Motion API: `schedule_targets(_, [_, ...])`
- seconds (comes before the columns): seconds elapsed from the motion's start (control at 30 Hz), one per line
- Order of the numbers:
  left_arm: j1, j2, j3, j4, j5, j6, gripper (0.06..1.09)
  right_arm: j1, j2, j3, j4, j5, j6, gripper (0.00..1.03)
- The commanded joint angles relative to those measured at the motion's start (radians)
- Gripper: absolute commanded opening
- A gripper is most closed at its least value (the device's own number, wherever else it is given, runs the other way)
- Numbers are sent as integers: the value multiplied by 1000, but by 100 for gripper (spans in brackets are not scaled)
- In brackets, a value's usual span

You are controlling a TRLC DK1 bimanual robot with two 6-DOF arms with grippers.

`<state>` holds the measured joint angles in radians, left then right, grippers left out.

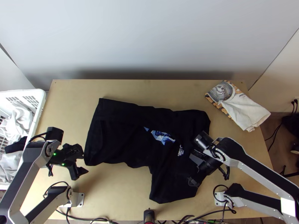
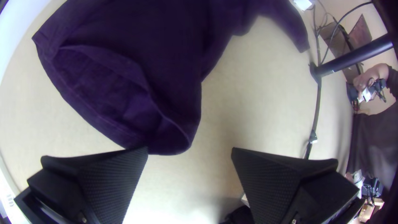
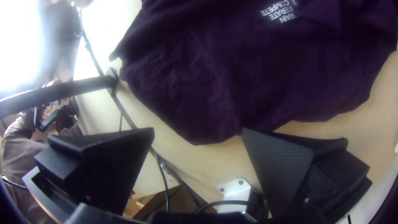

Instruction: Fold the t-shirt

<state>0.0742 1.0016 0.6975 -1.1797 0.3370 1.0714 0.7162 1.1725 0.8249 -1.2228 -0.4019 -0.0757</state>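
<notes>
Fingers stand wide apart on both arms with no cloth caught between them: the left gripper [image 2: 190,150] waits at the near corner of the shirt's open end, while the right gripper [image 3: 198,130] is over the near right part. Whether any fingertip brushes the fabric, I can't tell.

The black shirt [image 1: 123,136] lies across the middle of the table [image 1: 119,190], print [image 1: 164,138] up. Its body stretches from side to side, and the end by the left arm, the hem I'd say, gapes a little, so the inside shows. Laid lengthwise like this, it probably gives each arm an end to work from. The near right part hangs out towards the near edge, puckered and uneven, and I see no neat fold; it looks like early work to me.

Off to the far right, a white cloth [image 1: 246,112] with a printed patch sits folded, likely put there to leave working room. At the left side is the white basket [image 1: 40,106] with more laundry [image 1: 18,121], handy for supply, I suppose.

The next move probably wants that jutting part tucked in, or the hem corner pinched and carried over. With the hem gaping, a pinch could easily take one layer and leave the other, dragging the shirt askew.
</notes>
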Motion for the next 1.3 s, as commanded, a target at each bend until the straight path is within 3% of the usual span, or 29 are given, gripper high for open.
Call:
schedule_targets(0.0, [-21, -15, -46, 72, 13, 10, 104, 19, -2, -12, 3, -2, -1, 98])
schedule_targets(0.3, [-74, 86, -96, 267, 73, -64, 100, 12, -8, -4, 3, -2, -10, 98])
schedule_targets(0.37, [-88, 95, -113, 287, 73, -51, 74, 11, -17, -3, 5, -2, -13, 98])
schedule_targets(0.43, [-90, 94, -136, 344, 74, -64, 24, 6, -10, -6, 0, 0, -10, 98])
schedule_targets(0.47, [-90, 92, -144, 362, 76, -65, 9, 0, 4, -1, -20, 2, -9, 98])
schedule_targets(0.7, [-109, 95, -151, 379, 86, -57, 9, -121, 82, 52, -179, -6, 4, 98])
schedule_targets(0.83, [-119, 103, -151, 388, 86, -64, 9, -112, 65, 11, -188, -28, 109, 98])
schedule_targets(0.93, [-125, 103, -145, 390, 86, -68, 9, -52, 47, -44, -81, -35, 235, 98])
schedule_targets(1.0, [-128, 104, -141, 390, 86, -76, 9, -18, 52, -76, -27, -40, 258, 98])
schedule_targets(1.17, [-128, 104, -141, 390, 85, -77, 9, 92, 18, -142, 120, -37, 416, 98])
schedule_targets(1.27, [-129, 106, -135, 390, 85, -82, 9, 63, 15, -176, 209, -31, 418, 98])
